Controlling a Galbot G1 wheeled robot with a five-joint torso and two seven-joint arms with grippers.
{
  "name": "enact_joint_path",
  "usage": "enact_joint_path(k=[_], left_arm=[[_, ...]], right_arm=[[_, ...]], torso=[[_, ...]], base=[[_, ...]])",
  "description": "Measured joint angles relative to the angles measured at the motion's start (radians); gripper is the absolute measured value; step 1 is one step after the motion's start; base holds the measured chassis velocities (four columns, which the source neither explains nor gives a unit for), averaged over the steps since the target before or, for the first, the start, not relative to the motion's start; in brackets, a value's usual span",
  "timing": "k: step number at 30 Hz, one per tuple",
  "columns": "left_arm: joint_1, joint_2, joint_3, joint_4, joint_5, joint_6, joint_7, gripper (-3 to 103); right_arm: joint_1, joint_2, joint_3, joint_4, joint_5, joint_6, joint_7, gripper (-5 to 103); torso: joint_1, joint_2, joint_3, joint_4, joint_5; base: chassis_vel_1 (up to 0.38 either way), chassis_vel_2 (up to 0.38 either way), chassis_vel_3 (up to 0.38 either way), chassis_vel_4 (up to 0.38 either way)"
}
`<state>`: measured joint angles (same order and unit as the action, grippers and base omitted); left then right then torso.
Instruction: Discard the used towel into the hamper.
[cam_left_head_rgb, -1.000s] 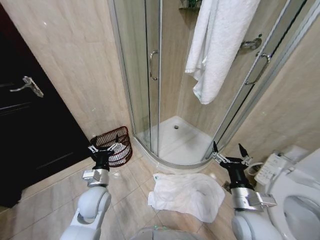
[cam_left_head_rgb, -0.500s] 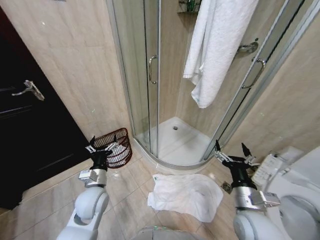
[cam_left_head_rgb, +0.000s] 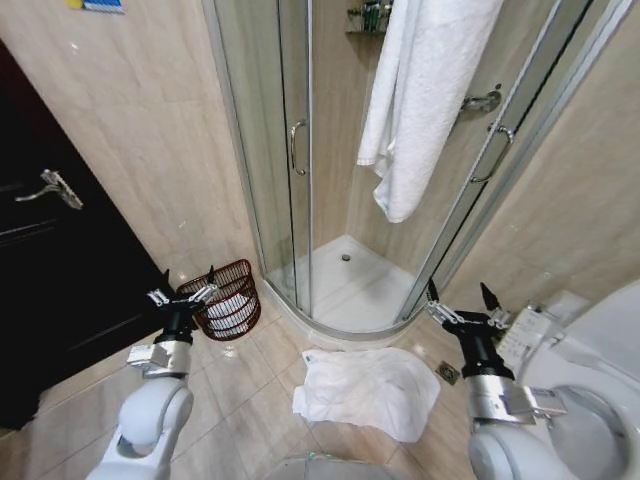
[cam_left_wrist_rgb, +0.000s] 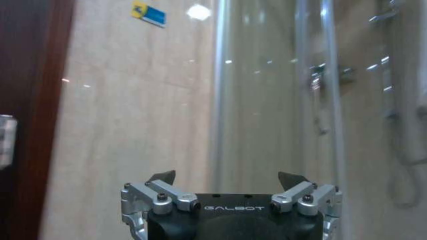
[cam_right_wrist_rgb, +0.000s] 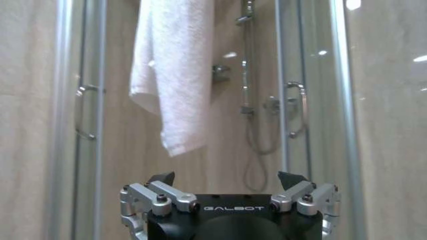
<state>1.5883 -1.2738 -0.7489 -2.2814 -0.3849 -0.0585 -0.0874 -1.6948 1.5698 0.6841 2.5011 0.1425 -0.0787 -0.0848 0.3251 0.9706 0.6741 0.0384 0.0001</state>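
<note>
Towel (cam_left_head_rgb: 368, 390), used and crumpled, lies flat on the floor tiles (cam_left_head_rgb: 245, 375) at about 6 o'clock in the head view, just outside the curved shower threshold (cam_left_head_rgb: 335, 328). I judge it the task's object because it is spread on the floor, whereas a second towel (cam_left_head_rgb: 425, 95) hangs from the shower enclosure at 1 o'clock, apparently kept for use. The hamper (cam_left_head_rgb: 226, 298) stands at 8 o'clock against the wall beside the shower door, well apart from the floor towel; something pale already lies inside it.

My left hand (cam_left_head_rgb: 180, 291) is raised at 8 o'clock, near the hamper's rim as the head camera frames it, fingers spread wide and holding nothing; in the left wrist view the left hand (cam_left_wrist_rgb: 227, 181) points at the wall and glass door. My right hand (cam_left_head_rgb: 459, 309) hovers at 4 o'clock, above and beside the floor towel's far edge, near the toilet (cam_left_head_rgb: 590, 390); its fingers are likewise apart and empty, touching nothing. I judge that no grasp has begun.
</note>
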Motion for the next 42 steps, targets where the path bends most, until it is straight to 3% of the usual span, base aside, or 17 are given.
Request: enact_joint_path(k=[4, 27, 42], left_arm=[[-0.009, 0.01, -0.008, 0.004, -0.016, -0.005, 0.019, 100], [0.008, -0.029, 0.011, -0.07, -0.002, 0.01, 0.009, 100], [0.005, -0.029, 0.001, -0.071, 0.01, 0.037, -0.006, 100]], right_arm=[[0.013, 0.012, 0.014, -0.003, 0.012, -0.003, -0.059, 100], [0.03, 0.009, 0.017, -0.022, 0.024, 0.039, -0.033, 100], [0.029, 0.031, -0.011, -0.038, -0.003, 0.055, -0.036, 100]], torso=[[0.009, 0.018, 0.01, -0.0002, -0.0002], [0.06, 0.134, 0.074, -0.0001, 0.0], [0.084, 0.187, 0.103, -0.0001, -0.0001]], base=[[0.0, 0.0, 0.0, 0.0], [0.0, 0.0, 0.0, 0.0], [0.0, 0.0, 0.0, 0.0]])
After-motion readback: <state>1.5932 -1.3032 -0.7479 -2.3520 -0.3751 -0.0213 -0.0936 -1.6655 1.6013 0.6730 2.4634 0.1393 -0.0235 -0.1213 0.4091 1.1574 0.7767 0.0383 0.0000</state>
